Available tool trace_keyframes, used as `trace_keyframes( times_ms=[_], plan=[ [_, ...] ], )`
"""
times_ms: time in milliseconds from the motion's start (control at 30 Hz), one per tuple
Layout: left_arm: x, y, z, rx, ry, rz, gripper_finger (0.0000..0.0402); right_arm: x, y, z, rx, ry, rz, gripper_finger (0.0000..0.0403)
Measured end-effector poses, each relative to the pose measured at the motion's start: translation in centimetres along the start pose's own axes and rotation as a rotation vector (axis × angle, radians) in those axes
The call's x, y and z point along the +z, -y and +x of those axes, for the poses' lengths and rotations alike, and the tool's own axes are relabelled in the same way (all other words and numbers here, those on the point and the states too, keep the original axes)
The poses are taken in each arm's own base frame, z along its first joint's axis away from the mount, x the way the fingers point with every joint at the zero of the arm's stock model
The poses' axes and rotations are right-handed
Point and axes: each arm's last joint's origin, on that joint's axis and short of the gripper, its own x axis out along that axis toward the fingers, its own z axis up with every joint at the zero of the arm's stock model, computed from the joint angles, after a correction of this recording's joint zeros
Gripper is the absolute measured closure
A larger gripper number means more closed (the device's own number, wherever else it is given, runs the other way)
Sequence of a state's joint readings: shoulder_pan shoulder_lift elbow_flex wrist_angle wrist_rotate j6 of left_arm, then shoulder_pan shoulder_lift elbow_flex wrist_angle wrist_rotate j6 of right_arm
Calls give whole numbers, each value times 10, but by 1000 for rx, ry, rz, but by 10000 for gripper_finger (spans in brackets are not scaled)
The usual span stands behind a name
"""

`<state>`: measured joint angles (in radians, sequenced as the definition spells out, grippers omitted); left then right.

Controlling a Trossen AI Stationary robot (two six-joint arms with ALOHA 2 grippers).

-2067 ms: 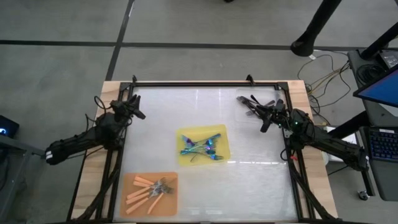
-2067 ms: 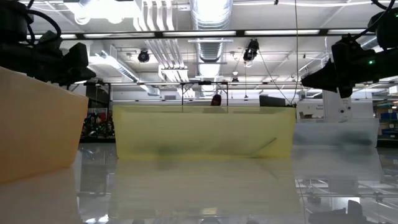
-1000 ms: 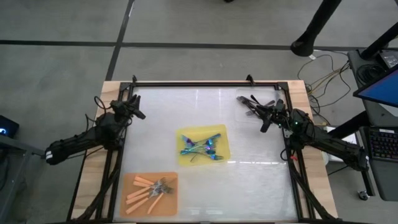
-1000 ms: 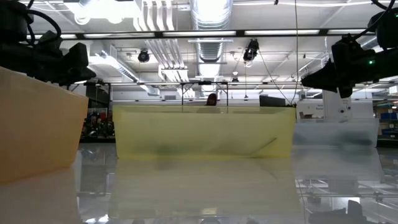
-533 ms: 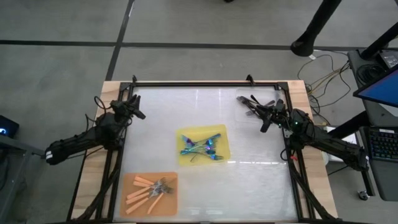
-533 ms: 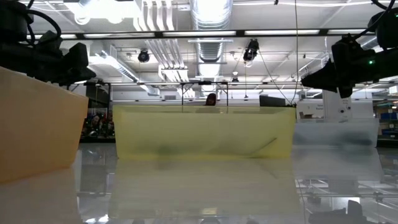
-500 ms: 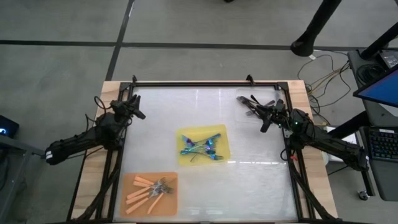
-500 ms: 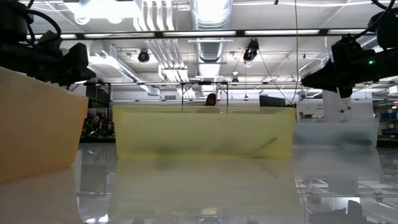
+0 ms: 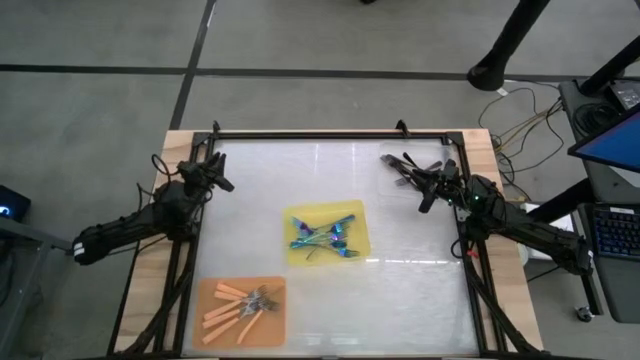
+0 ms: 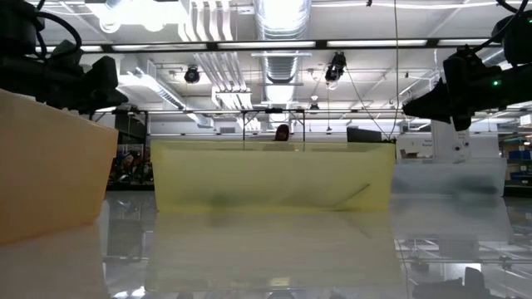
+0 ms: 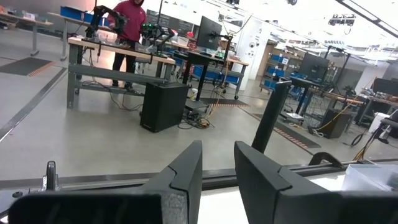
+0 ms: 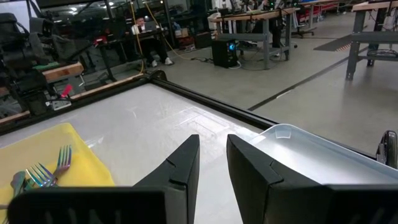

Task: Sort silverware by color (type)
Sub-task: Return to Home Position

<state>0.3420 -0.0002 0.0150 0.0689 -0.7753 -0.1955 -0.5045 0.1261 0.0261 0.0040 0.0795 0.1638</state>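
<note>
Iridescent blue-teal forks (image 9: 325, 238) lie in a heap on the yellow mat (image 9: 300, 218) at the table's middle. Orange-handled forks (image 9: 240, 303) lie on the orange mat (image 9: 210, 290) at the near left. Dark forks (image 9: 408, 166) lie in a clear tray (image 9: 388, 185) at the far right. My left gripper (image 9: 216, 181) hangs level at the table's left edge, open by a narrow gap (image 11: 217, 149), nothing between its fingers. My right gripper (image 9: 425, 192) hangs level above the clear tray, also open by a narrow gap (image 12: 212, 140) and holding nothing.
A black frame (image 9: 330, 135) runs around the white tabletop. In the low view the orange mat's wall (image 10: 50, 166), the yellow mat (image 10: 274, 174) and the clear tray (image 10: 449, 178) stand across the table. People and workbenches show in the room beyond.
</note>
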Motion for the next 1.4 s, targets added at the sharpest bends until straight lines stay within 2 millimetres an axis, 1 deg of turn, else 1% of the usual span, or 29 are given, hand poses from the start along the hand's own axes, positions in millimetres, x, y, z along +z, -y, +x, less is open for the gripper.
trace_keyframes(
  times_ms=[233, 1400],
  plan=[
    [5, 1, 0, -2, 10, -10, 326, 0, 0, 0, 0, 0, 0, 330],
    [5, 1, 0, -2, 11, -11, 326, 0, 0, 0, 0, 0, 0, 330]
  ],
)
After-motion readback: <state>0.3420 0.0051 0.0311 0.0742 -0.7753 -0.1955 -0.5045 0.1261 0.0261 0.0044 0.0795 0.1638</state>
